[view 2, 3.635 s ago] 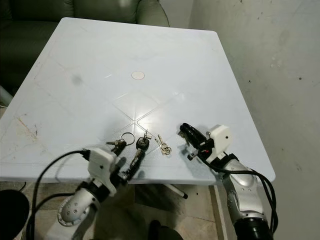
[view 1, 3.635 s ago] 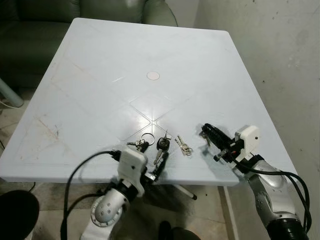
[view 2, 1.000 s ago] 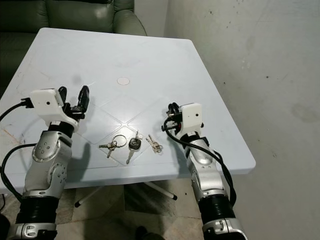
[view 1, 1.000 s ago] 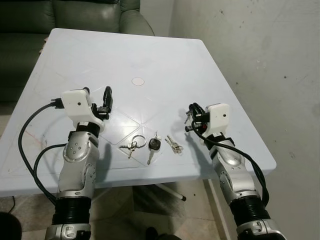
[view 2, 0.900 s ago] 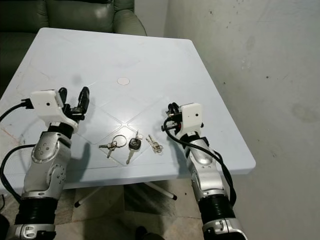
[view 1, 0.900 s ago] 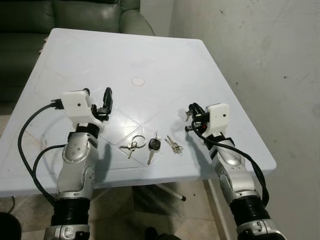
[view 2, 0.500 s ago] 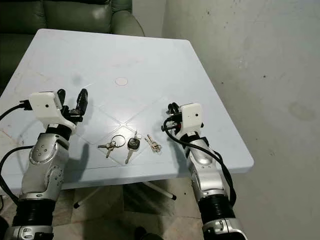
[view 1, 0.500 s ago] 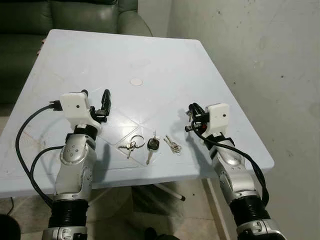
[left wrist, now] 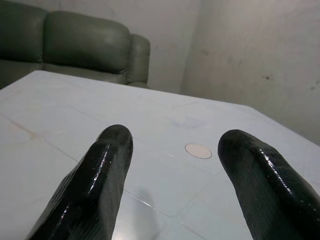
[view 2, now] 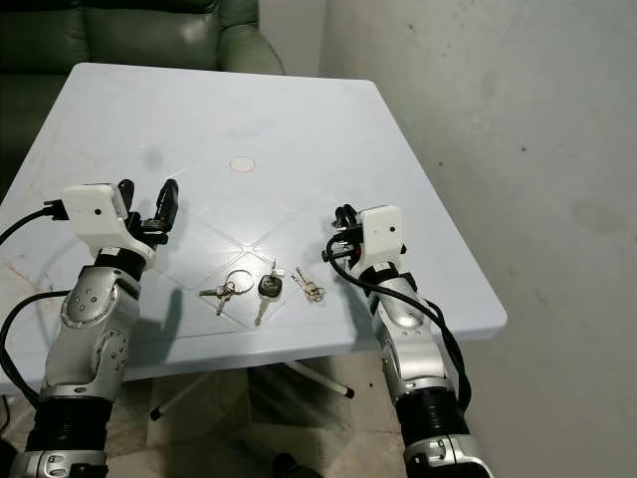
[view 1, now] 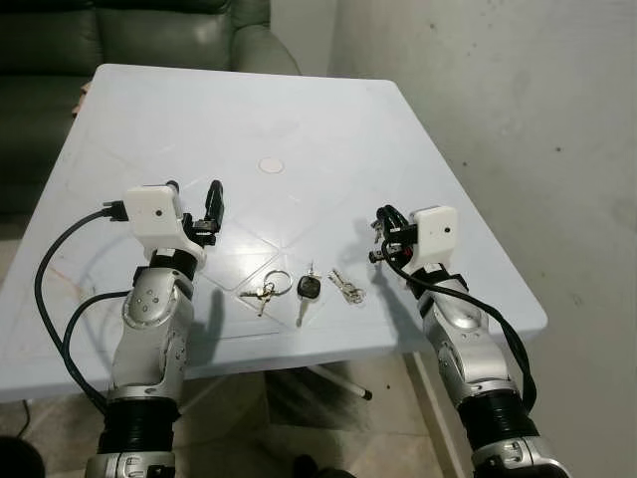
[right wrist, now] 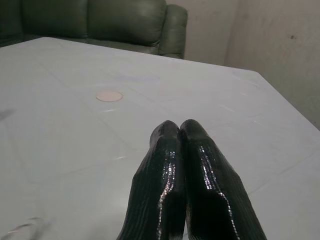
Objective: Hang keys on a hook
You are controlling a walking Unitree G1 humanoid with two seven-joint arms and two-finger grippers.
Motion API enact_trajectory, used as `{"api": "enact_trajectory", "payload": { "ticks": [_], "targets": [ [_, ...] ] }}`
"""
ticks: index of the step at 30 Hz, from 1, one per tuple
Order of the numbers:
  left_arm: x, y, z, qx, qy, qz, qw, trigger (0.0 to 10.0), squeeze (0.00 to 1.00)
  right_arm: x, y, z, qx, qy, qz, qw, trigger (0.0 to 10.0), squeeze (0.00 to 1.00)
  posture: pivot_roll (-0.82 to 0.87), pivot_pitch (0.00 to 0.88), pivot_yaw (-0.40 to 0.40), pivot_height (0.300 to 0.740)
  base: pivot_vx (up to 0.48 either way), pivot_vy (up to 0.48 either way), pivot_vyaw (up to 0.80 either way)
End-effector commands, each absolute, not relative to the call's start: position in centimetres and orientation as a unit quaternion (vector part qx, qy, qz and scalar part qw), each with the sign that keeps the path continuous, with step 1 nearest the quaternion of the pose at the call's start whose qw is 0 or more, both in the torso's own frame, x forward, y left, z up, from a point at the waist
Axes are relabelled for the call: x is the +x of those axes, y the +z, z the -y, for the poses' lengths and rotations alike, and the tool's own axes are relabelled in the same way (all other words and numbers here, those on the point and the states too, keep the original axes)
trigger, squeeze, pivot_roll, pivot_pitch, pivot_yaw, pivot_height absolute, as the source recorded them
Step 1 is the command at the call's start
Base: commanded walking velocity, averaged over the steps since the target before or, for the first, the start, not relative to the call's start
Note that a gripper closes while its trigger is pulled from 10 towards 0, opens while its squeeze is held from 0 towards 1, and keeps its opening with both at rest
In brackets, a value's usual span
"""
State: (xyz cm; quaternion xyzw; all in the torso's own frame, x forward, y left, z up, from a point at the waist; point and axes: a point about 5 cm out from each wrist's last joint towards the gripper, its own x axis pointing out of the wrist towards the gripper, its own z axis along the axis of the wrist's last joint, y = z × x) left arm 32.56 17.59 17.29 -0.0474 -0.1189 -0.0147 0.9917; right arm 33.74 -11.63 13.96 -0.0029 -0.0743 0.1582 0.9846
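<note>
Table (view 1: 328, 119): white plastic, square, round cap (view 1: 271, 164) at centre. Wall (view 1: 518, 110) at right; green sofa (view 1: 149, 25) behind far edge.

Keys (view 1: 304, 287): three lots in row near front edge, flat on table between arms. Ring bunch (view 1: 267, 289) at left, black-headed key (view 1: 307, 291) in middle, small pair (view 1: 347, 288) at right. Untouched.

Left gripper (view 1: 195, 202): raised above table, left of keys, fingers (left wrist: 100, 185) spread wide, empty.

Right gripper (view 1: 382, 235): raised above table, right of keys, fingers (right wrist: 165, 180) pressed together, holding a small bunch of keys.
</note>
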Motion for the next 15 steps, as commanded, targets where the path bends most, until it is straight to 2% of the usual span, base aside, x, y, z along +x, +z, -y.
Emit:
{"api": "enact_trajectory", "payload": {
  "ticks": [1,15],
  "targets": [
    [32.44,17.43,-17.55,-0.041,-0.015,0.121,0.992,10.0,0.00,33.75,14.02,11.76,-0.007,0.157,0.077,0.985,10.0,0.00,-0.06,0.062,-0.077,0.740,0.000,0.000,-0.79],
    [32.36,17.63,-17.50,-0.046,-0.015,0.124,0.991,10.0,0.00,33.68,14.06,11.83,-0.008,0.157,0.076,0.985,10.0,0.00,-0.06,0.074,-0.080,0.740,0.000,0.000,-0.79]
  ]
}}
